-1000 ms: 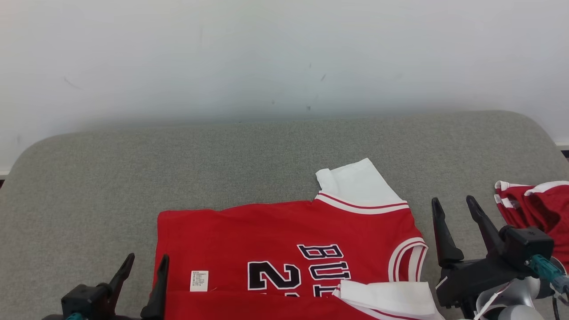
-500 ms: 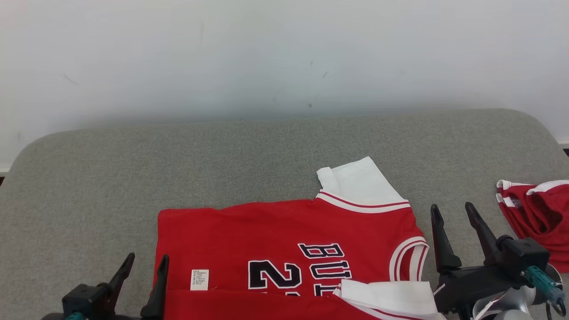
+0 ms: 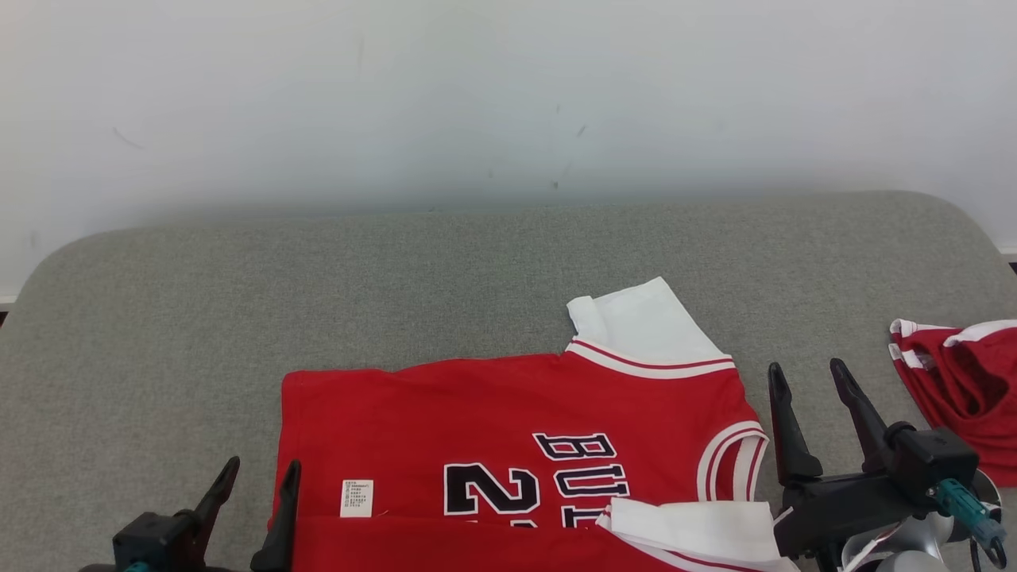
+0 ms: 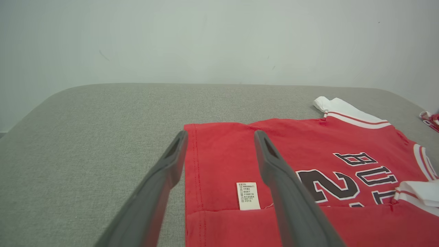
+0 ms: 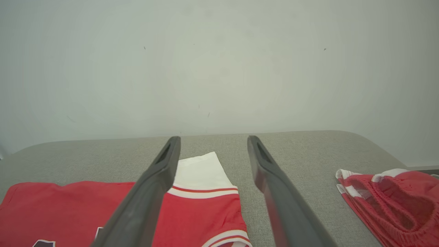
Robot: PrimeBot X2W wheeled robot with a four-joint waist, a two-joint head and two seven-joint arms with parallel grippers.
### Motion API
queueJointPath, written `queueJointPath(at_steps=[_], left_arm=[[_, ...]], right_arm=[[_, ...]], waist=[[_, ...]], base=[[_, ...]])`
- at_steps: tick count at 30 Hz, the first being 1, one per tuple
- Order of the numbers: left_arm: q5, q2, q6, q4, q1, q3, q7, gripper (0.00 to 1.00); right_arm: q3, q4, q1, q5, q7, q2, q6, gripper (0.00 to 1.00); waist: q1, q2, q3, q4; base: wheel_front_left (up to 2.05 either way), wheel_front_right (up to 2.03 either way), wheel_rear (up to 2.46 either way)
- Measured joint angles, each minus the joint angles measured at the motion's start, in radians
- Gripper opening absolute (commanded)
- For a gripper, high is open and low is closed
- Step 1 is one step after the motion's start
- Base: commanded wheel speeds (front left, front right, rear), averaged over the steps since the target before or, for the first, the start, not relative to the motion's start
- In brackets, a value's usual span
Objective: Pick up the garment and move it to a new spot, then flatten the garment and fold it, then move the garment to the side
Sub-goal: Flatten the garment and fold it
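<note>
- Red jersey (image 3: 508, 405) lies flat, hem edge at my left pincer (image 3: 264, 465), collar just left of my right pincer (image 3: 806, 365).
- Both pincers spread apart (nothing gripped).

The surface (image 3: 318, 278) is covered with grey woven cloth, matt and a little rough. The garment (image 3: 493, 405) is red cloth, smooth and matt, with white sleeves and a small white label (image 3: 356, 499). The fingers (image 4: 284, 185) of the left hand (image 3: 263, 463) look like dark matt plastic. The wall (image 3: 477, 95) is smooth and matt. The second red cloth (image 3: 965, 381) looks ribbed.
</note>
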Motion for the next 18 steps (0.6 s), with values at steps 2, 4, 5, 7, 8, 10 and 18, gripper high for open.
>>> queueJointPath(at_steps=[2,4,5,7,8,10,18], left_arm=[[0.0,0.0,0.0,0.001,0.0,0.0,0.0,1.0],[0.0,0.0,0.0,0.001,0.0,-0.003,0.0,1.0],[0.0,0.0,-0.001,0.001,0.0,-0.004,0.0,1.0],[0.0,0.0,-0.008,0.002,-0.002,-0.004,0.0,1.0],[0.0,0.0,-0.008,0.002,-0.006,-0.003,0.0,1.0],[-0.001,0.005,-0.017,0.009,-0.027,-0.001,0.002,1.0],[-0.024,0.047,-0.063,0.083,-0.106,0.01,0.078,1.0]], right_arm=[[0.001,0.004,0.0,-0.001,-0.007,0.0,0.0,1.0],[0.0,0.002,0.0,-0.002,-0.009,0.0,0.002,1.0],[0.001,0.0,0.001,-0.002,-0.01,0.0,0.003,1.0],[0.001,-0.001,0.0,-0.003,-0.016,0.0,0.004,1.0],[0.002,-0.002,0.0,-0.003,-0.016,0.0,0.004,1.0],[0.01,-0.002,-0.006,-0.005,-0.017,0.0,0.007,1.0],[0.05,0.0,-0.058,-0.016,-0.025,0.007,0.025,1.0]], waist=[[0.0,0.0,0.002,0.0],[0.0,0.0,0.005,0.001],[0.0,0.0,0.009,0.001],[0.0,0.0,0.017,0.002],[0.0,0.0,0.021,0.002],[0.0,0.0,0.032,0.001],[0.0,0.0,0.066,-0.029]], base=[[0.0,0.0,0.0],[0.0,0.0,0.0],[0.0,0.0,0.0],[0.0,0.0,0.0],[0.0,0.0,0.0],[0.0,0.0,0.0],[0.0,0.0,0.0]])
